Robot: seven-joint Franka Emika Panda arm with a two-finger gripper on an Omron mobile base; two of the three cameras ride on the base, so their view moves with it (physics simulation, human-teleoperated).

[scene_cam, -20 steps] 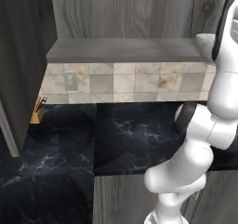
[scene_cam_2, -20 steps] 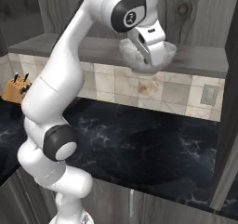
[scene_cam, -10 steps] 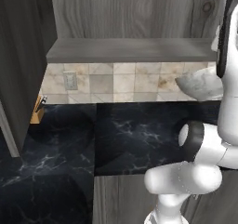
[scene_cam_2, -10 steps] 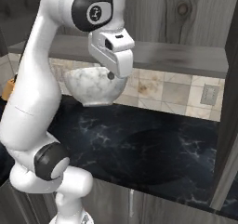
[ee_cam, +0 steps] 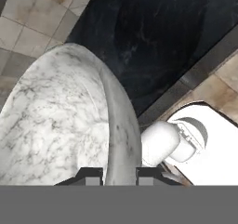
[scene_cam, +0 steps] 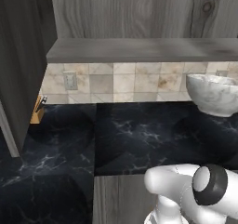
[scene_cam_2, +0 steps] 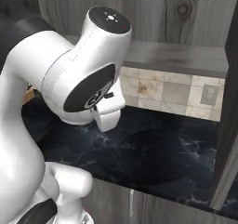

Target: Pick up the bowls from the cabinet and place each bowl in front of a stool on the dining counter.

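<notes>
The mottled grey-white marble bowl [scene_cam: 214,95] hangs at the right of the left base view, above the black wall countertop [scene_cam: 135,135] and below the shelf of the wood-grain cabinet [scene_cam: 139,49]. In the hand view the bowl [ee_cam: 56,121] fills the left half, and its rim runs down between my two fingertips. My gripper [ee_cam: 120,174] is shut on that rim. In the right base view my own arm [scene_cam_2: 88,83] hides the bowl. The stool and the dining counter are out of view.
Open cabinet doors stand at the left [scene_cam: 18,60] and at the right [scene_cam_2: 230,102]. A knife block [scene_cam: 38,111] sits on the countertop by the tiled backsplash [scene_cam: 125,81]. The hand view looks past the countertop's edge to the tan floor [ee_cam: 223,86].
My arm has swung down and back from the cabinet shelf with the marble bowl in its grip. The bowl now hangs lower, over the black countertop.
</notes>
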